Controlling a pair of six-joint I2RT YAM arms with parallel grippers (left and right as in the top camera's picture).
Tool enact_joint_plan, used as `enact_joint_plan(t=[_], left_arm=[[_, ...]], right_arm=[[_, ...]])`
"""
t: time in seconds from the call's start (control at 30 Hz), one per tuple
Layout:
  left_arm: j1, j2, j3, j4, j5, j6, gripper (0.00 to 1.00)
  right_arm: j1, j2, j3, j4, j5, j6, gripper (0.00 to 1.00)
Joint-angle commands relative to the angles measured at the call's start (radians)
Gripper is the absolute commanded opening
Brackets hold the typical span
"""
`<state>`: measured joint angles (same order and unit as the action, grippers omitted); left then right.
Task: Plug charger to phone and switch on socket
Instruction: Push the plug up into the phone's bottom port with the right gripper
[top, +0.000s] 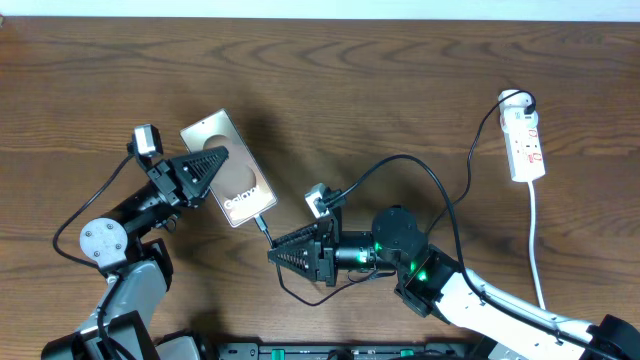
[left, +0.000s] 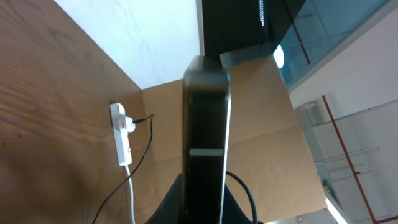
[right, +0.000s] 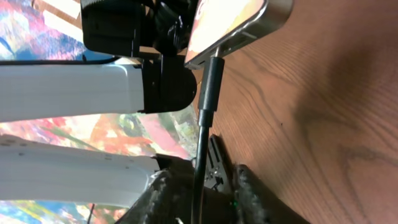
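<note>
The phone lies tilted at centre left, its "Galaxy" face up. My left gripper is shut on its left side. In the left wrist view the phone stands edge-on between the fingers. The black charger cable loops across the table. Its connector sits in the port on the phone's bottom edge. My right gripper is just below that edge. Its fingers are apart, with the cable running between them untouched. The white socket strip lies at far right.
The strip's white cord runs down towards the front right, beside my right arm. The strip also shows in the left wrist view. The table is brown wood.
</note>
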<state>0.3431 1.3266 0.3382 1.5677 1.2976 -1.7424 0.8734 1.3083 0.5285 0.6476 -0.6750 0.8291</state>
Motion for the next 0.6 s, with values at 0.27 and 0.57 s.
enact_joint_plan(t=[0.27,0.57], left_arm=[[-0.002,-0.008,0.03,0.016,0.001,0.04,0.07],[-0.002,-0.008,0.03,0.016,0.001,0.04,0.07]], right_arm=[[-0.025,-0.001,0.02,0.007,-0.05,-0.196,0.66],[-0.171,-0.021,0.05,-0.047,-0.073,-0.198,0.69]])
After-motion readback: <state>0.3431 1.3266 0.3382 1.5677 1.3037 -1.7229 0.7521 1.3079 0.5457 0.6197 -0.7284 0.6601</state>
